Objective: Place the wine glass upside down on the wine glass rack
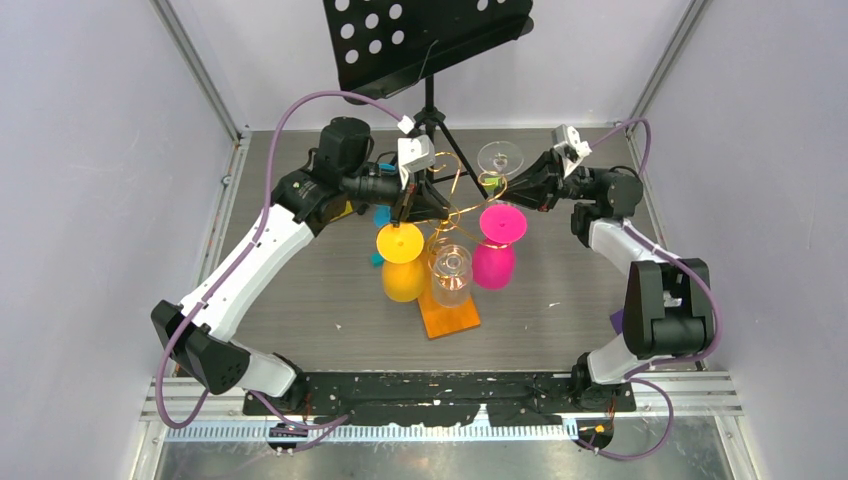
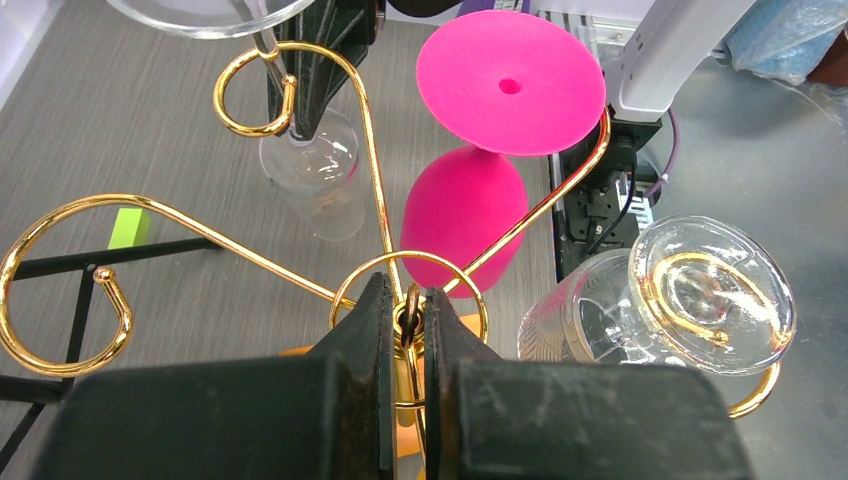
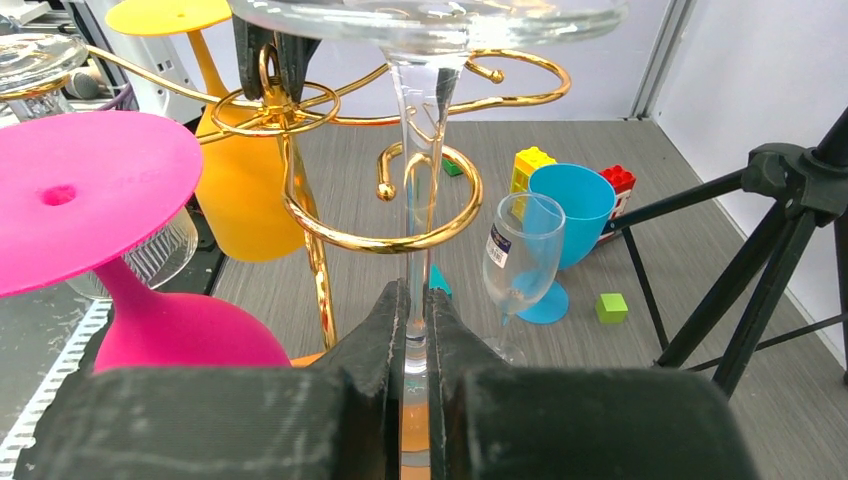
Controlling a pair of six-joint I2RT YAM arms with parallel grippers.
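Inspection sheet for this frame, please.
Surface: grey table, no spills seen.
Job's things: rack holds yellow glass, pink glass, clear glass upside down; wine glass foot-up, stem apparently inside a loop.
Clutter: blue cup, flute, toy bricks.
Grippers: left gripper jaws shut on rack's centre; right gripper jaws shut on wine glass stem.
Cables: purple cables loop off arms; no snag seen.
Surroundings: music stand behind, pale walls.

Wine glass rack [image 1: 452, 316] stands mid-counter [image 1: 320, 300]. Left glass [image 1: 402, 265], right glass [image 1: 496, 250] and front glass [image 1: 451, 272] hang inverted on it. Wine glass [image 1: 500, 158]: stem inside rear-right loop. Music stand [image 1: 420, 40]: behind the rack.
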